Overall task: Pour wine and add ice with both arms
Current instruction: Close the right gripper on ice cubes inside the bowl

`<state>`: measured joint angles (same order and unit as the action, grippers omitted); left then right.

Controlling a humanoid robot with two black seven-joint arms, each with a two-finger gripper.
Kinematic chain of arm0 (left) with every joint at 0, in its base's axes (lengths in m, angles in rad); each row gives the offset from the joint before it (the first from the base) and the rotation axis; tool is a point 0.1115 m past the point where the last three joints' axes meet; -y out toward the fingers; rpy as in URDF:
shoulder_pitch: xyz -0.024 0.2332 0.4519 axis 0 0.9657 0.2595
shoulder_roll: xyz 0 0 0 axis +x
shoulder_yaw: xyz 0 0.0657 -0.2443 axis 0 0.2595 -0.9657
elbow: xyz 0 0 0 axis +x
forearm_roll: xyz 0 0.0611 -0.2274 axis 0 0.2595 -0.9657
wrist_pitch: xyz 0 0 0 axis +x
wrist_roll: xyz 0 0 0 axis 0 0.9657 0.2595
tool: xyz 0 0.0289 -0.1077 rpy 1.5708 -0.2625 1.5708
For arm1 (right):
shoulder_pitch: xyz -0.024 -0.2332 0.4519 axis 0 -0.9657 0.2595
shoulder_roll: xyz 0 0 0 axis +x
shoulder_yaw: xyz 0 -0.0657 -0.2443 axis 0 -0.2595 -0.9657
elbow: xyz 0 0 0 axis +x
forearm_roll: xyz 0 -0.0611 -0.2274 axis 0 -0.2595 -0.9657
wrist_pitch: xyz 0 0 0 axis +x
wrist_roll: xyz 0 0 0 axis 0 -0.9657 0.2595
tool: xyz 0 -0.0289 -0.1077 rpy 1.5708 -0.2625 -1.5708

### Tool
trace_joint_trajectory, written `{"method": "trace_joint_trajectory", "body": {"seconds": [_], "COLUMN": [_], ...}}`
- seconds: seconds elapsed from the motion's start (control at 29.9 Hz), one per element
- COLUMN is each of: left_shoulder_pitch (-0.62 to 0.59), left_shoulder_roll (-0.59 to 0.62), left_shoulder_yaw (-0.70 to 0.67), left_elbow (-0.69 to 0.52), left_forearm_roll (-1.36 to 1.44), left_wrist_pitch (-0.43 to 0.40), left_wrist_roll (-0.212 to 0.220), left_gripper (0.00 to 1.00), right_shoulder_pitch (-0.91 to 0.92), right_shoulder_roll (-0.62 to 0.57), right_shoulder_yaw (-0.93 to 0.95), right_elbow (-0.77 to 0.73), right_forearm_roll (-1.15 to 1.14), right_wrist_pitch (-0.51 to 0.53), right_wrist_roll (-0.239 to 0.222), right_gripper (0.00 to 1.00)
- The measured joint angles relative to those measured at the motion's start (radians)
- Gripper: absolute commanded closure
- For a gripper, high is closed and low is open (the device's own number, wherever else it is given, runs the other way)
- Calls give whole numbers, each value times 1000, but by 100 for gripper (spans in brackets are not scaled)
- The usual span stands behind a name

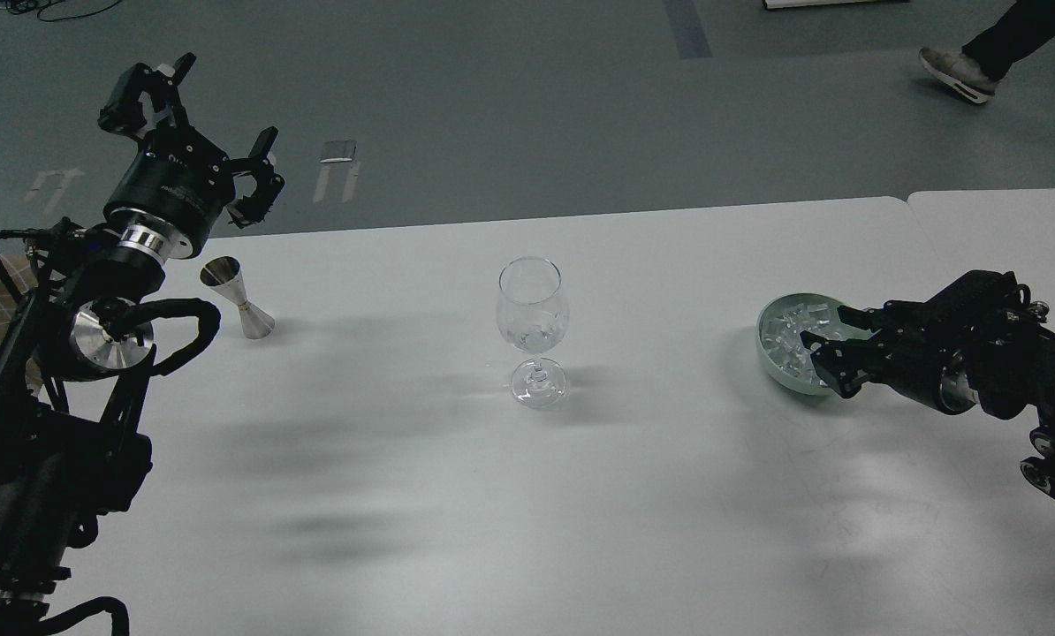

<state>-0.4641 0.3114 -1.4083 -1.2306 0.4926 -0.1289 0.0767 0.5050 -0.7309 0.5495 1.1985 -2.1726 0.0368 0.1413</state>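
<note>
A clear stemmed glass (533, 322) stands at the table's middle with a little clear content low in its bowl; I cannot tell liquid from cube there. A pale green bowl (771, 364) at the right holds several clear ice cubes (791, 333). My right gripper (832, 346) is at the bowl's right rim, fingers spread, tips over the ice; nothing shows held. A steel jigger (238, 296) stands at the left. My left gripper (202, 131) is raised above and behind the jigger, open and empty.
The white table (457, 495) has a seam to a second tabletop at the far right (909, 205). Beyond its far edge is grey floor, where a person's shoe (956, 69) shows at the top right.
</note>
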Motion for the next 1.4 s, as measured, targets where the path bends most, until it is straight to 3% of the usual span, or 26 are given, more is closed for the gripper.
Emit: {"method": "trace_joint_trajectory", "body": {"seconds": [1.4], "left_shoulder_pitch": [16], "left_shoulder_roll": [0], "left_shoulder_yaw": [-3], "left_elbow": [-1], "left_forearm_roll": [1], "left_wrist_pitch": [0], "left_wrist_roll": [-1], "left_gripper": [2], "right_shoulder_pitch": [-7], "right_shoulder_roll": [37], "right_shoulder_yaw": [29], "right_elbow": [-36], "right_forearm_roll": [0], "right_wrist_pitch": [-3], "right_wrist_roll": [-6], "right_gripper": [42]}}
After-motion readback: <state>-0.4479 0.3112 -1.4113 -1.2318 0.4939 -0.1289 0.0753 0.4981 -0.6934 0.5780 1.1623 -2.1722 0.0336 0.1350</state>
